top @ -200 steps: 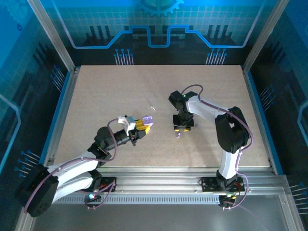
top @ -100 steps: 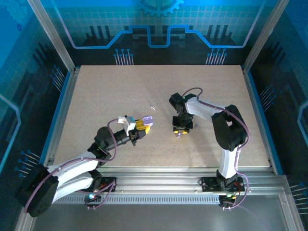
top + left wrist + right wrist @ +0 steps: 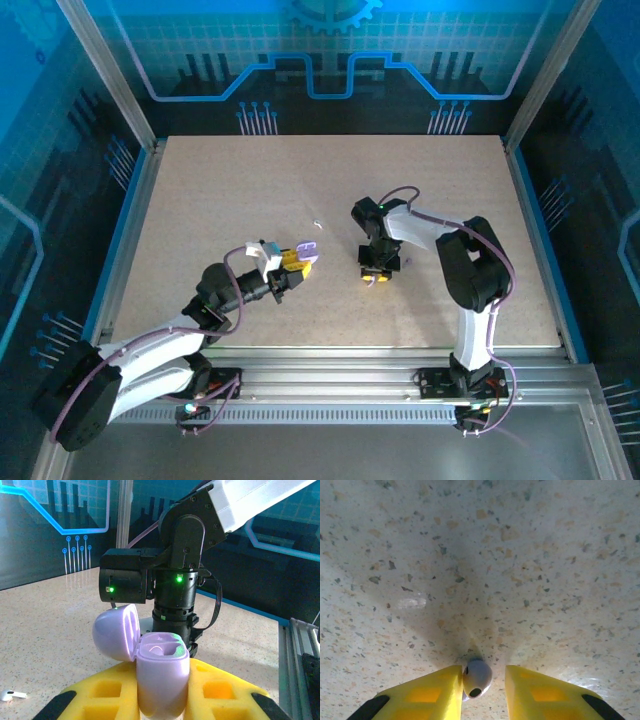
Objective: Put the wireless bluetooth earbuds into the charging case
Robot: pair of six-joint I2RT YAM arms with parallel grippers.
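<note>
Shifted slightly lower-left since before: right gripper (image 3: 482,672), jaws narrow around earbud (image 3: 476,677) on table (image 3: 200,200), not clamped.
Left gripper (image 3: 293,262): clamped on open charging case (image 3: 162,675), centre-left; second earbud (image 3: 316,224) loose, just above it.

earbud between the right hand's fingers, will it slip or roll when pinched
Probably slippery: the earbud looks smooth, glossy and rounded, so it could squirt out of the right hand. It sits nearer one finger, so closing may roll it along the table. Being so small, it is likely very light.
</note>
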